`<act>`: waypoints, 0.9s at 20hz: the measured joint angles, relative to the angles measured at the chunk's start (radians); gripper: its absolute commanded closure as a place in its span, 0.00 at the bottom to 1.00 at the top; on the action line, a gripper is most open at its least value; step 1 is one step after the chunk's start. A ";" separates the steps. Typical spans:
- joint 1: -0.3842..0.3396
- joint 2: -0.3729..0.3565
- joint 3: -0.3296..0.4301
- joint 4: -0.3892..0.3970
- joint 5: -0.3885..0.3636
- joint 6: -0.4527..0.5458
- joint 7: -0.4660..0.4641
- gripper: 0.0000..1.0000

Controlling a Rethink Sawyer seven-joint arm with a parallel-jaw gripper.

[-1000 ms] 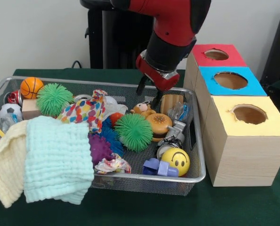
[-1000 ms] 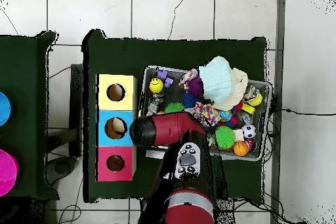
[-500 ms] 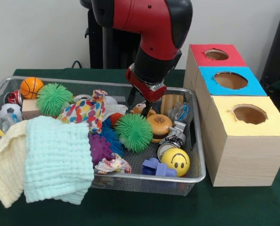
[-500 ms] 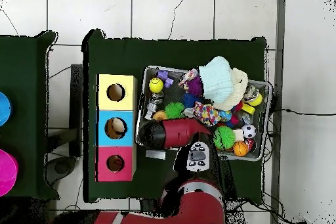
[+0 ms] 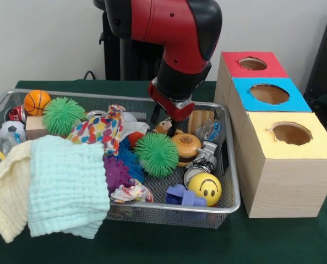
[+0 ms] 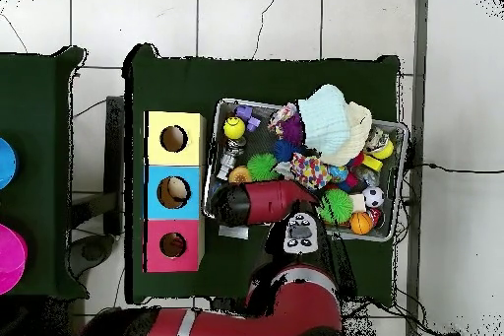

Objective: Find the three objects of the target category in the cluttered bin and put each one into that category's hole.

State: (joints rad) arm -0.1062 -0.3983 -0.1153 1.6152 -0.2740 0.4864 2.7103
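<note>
- Front view: reaching down into the silver wire bin (image 5: 229,207) with the red and black gripper (image 5: 163,123), right over a little brown toy animal (image 5: 162,128) near the back wall.
- Holding the black fingers (image 5: 154,116) apart, one on each side of the toy, not squeezing it yet.
- Guessing this toy is the one to pick. To grab it well: going straight down, closing gently on its middle, and not bumping the toy burger (image 5: 185,146) or the green spiky ball (image 5: 156,154) just beside it.
- Filling the bin: a yellow smiley ball (image 5: 205,187), a mint green cloth (image 5: 67,187), and many more toys.
- Waiting beside the bin: three boxes with red (image 5: 273,70), blue (image 5: 295,102) and yellow (image 5: 317,146) tops, one hole each.
- Overhead view: showing something tan (image 6: 175,191) inside the blue hole. Seeing nothing in the other two.
</note>
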 measured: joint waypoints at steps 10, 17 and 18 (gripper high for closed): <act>-0.069 -0.079 0.115 0.091 0.018 0.029 0.000 0.00; -0.097 -0.082 0.166 0.097 0.017 0.041 0.000 0.00; -0.101 -0.070 0.165 0.096 0.005 0.040 0.000 1.00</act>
State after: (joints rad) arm -0.2075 -0.4682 0.0501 1.7111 -0.2693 0.5268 2.7103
